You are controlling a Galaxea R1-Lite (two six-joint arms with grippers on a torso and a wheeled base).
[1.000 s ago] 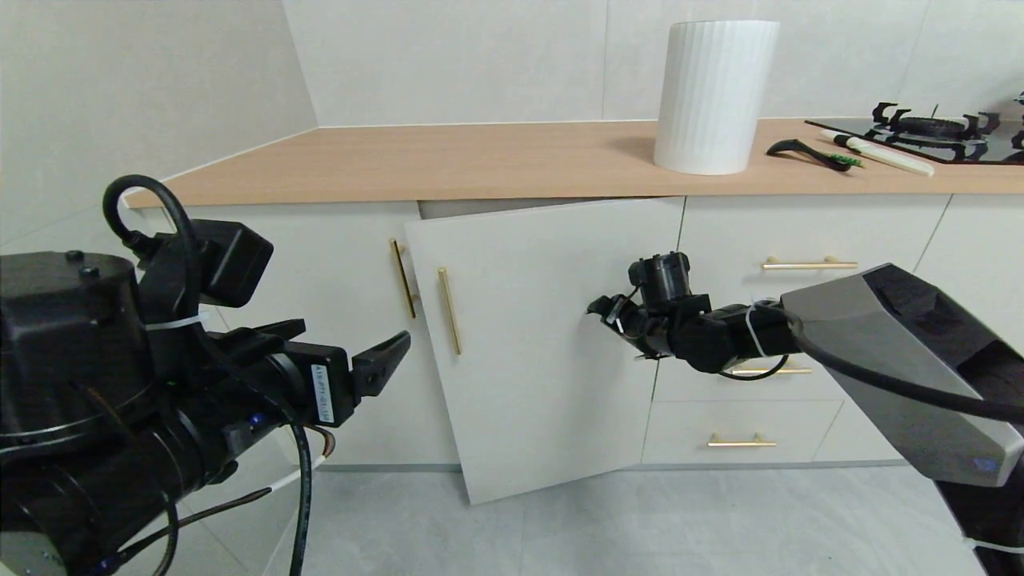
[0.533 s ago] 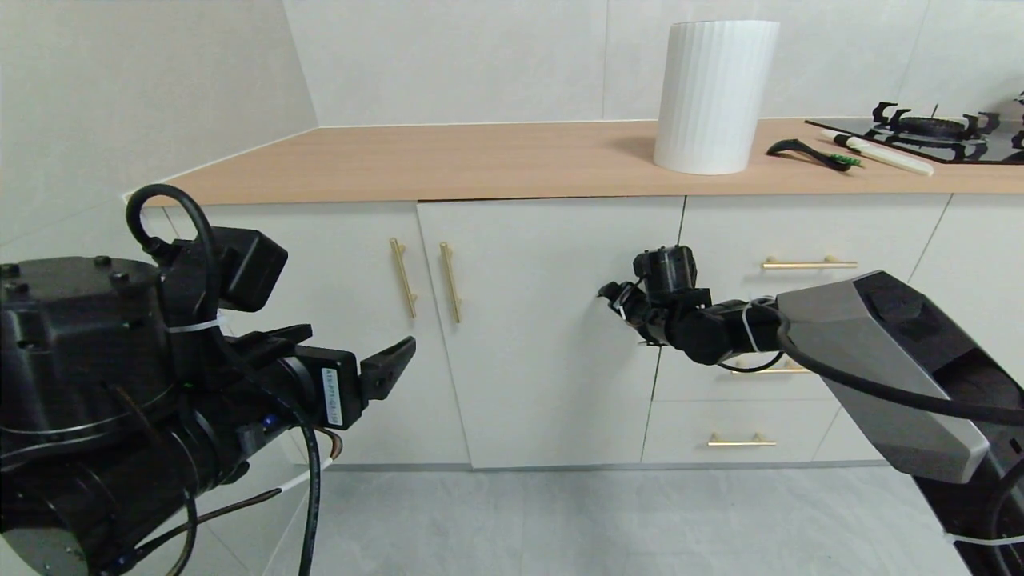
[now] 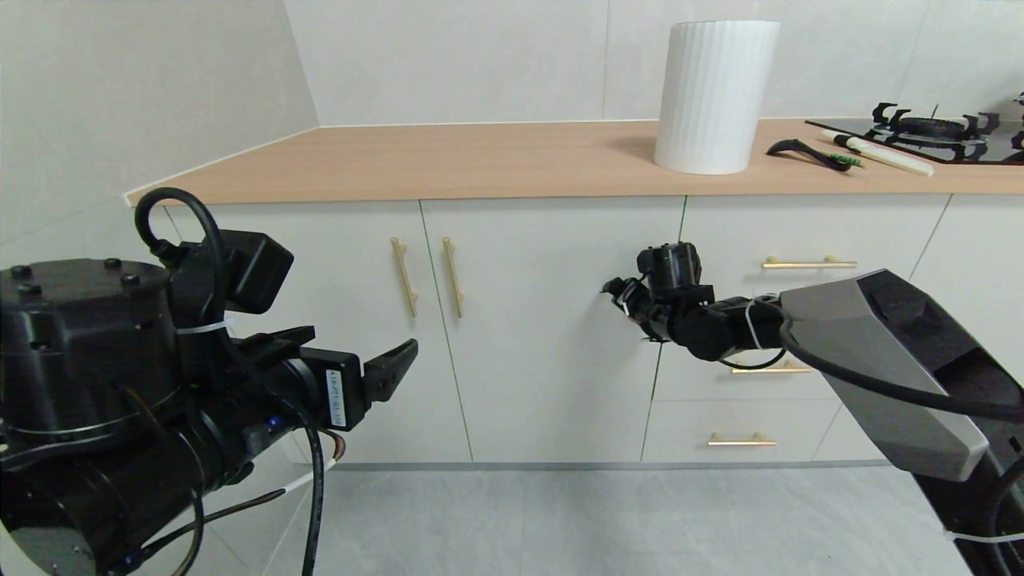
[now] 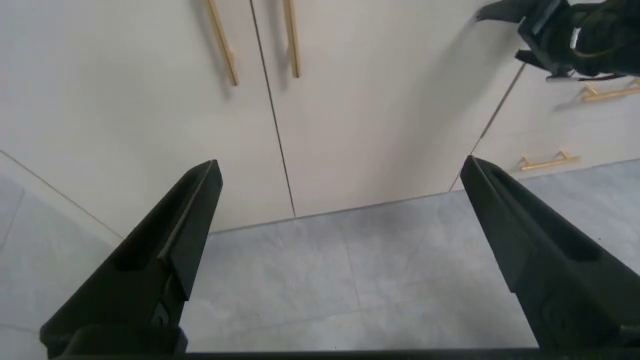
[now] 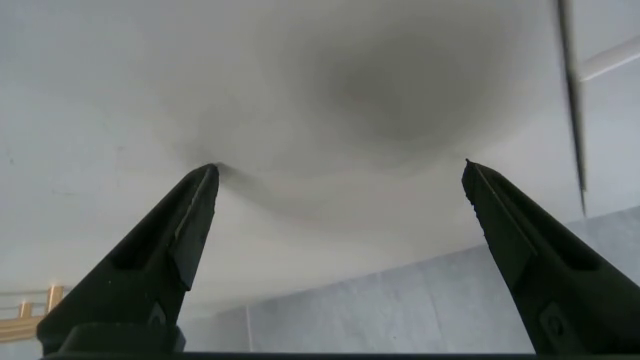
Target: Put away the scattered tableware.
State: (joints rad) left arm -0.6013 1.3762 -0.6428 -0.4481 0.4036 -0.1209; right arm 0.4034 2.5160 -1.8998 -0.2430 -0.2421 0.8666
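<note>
Tableware in the head view counts two pieces: a black curved utensil [image 3: 800,150] and a long white utensil [image 3: 884,155]. Both lie flat on the tabletop [image 3: 448,164], just right of the white ribbed cylinder [image 3: 714,96]. Below and to the left of the cylinder are two shut cabinet doors [image 3: 544,336]. The right hand [image 3: 614,293] is held level at the nearer one, and the left hand [image 3: 392,372] hovers far down-left.

Left wrist view: its fingers [image 4: 180,230] are spread wide, holding nothing.

Right wrist view: its fingers [image 5: 170,240] are wide apart and empty, with the tips close against the door.
</note>
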